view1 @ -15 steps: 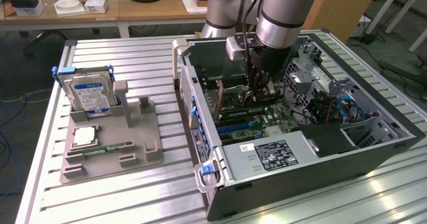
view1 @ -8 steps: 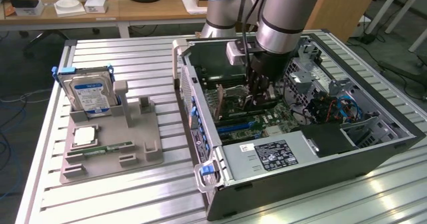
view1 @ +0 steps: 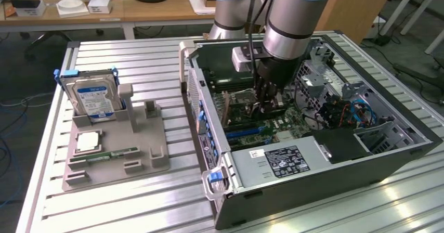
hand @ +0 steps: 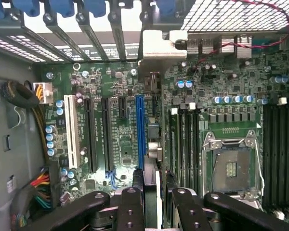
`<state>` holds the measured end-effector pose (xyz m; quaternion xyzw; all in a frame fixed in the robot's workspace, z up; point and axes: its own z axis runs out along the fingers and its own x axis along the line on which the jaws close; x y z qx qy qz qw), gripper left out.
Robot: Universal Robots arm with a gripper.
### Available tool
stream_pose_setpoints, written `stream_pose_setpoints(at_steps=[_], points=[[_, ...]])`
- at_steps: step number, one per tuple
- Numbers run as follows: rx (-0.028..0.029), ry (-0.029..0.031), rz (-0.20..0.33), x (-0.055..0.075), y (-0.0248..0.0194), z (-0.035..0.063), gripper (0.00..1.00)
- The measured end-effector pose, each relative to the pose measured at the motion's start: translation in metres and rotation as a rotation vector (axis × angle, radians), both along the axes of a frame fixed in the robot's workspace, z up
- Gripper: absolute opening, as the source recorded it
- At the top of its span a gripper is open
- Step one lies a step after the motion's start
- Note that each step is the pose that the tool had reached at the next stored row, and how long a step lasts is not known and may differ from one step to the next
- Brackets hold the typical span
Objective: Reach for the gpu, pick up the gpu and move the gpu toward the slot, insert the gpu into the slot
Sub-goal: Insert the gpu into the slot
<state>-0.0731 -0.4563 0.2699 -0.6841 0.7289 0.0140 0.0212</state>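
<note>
Just beside the long blue slot (hand: 140, 130) of the green motherboard (hand: 111, 96), the gpu (hand: 154, 144) hangs edge-on, pinched along its upper edge between the black gripper's (hand: 153, 177) fingers. Its folded silver bracket (hand: 158, 45) sits past the slot's end. The card looks thin, stiff, light and fragile, so it is probably best gripped on bare board edge, clear of components.
</note>
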Motion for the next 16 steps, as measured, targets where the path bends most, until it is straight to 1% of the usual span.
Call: stream_pose_setpoints(at_steps=[1, 5, 10, 15, 16], points=[[-0.0028, 0.0001, 0.000, 0.000, -0.0006, -0.0005, 0.27], [-0.0071, 0.0000, 0.000, -0.003, -0.0012, -0.0056, 0.27], [-0.0089, 0.0001, 0.000, -0.009, -0.0016, -0.0109, 0.27], [-0.0099, 0.0000, 0.000, -0.010, -0.0059, -0.0129, 0.27], [-0.0103, 0.0000, 0.000, -0.011, -0.0062, -0.0134, 0.27]])
